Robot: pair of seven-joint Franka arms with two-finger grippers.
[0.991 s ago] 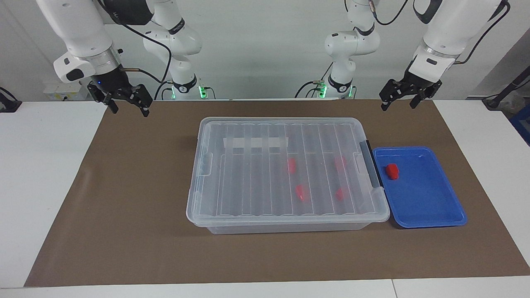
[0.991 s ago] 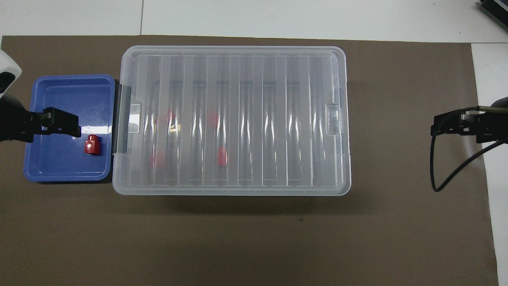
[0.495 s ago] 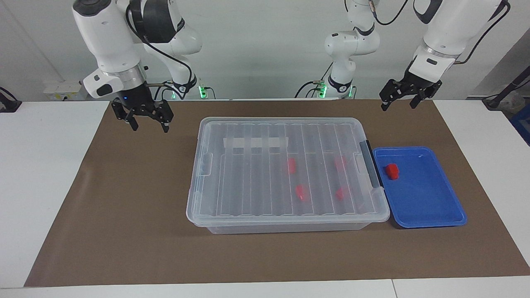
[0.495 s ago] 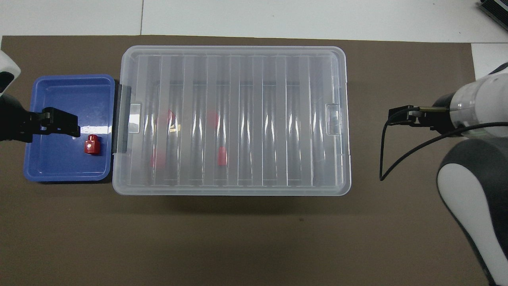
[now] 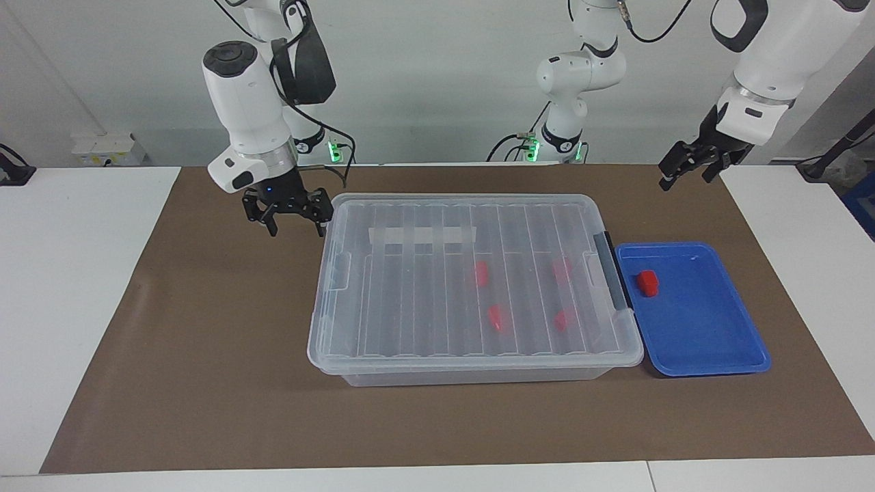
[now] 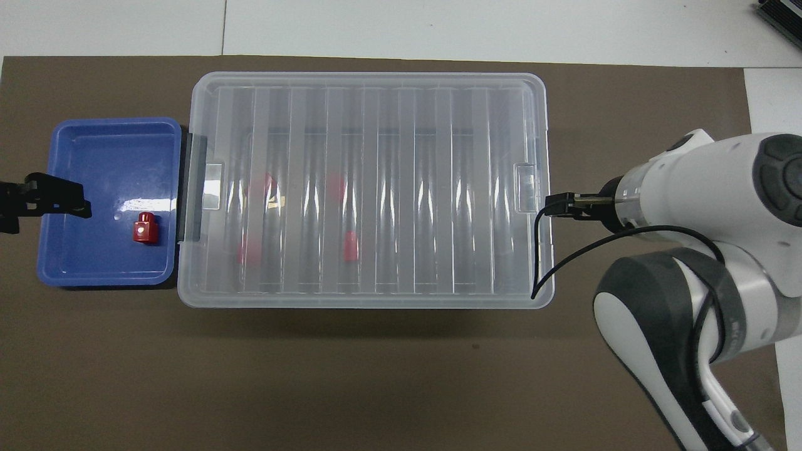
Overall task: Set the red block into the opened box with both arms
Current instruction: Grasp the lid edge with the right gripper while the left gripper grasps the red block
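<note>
Lying in the blue tray (image 5: 711,342) at right of frame, the red block (image 5: 648,283) is seen well apart from both spread-jawed grippers: left gripper (image 5: 689,169) upper right, right gripper (image 5: 297,224) beside the lidded box (image 5: 472,287).

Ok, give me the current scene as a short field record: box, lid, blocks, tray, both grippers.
box: large clear plastic storage bin, on the brown mat
lid: ribbed transparent lid, on the bin, closed
loose block: small red plastic block in the shallow blue tray
tray position: beside the bin's dark grey handle end, toward the left arm's end
blocks in bin: four red blocks seen through the lid
right gripper: open, empty, over the mat by the bin's corner
left gripper: open, empty, raised over the mat's edge
</note>
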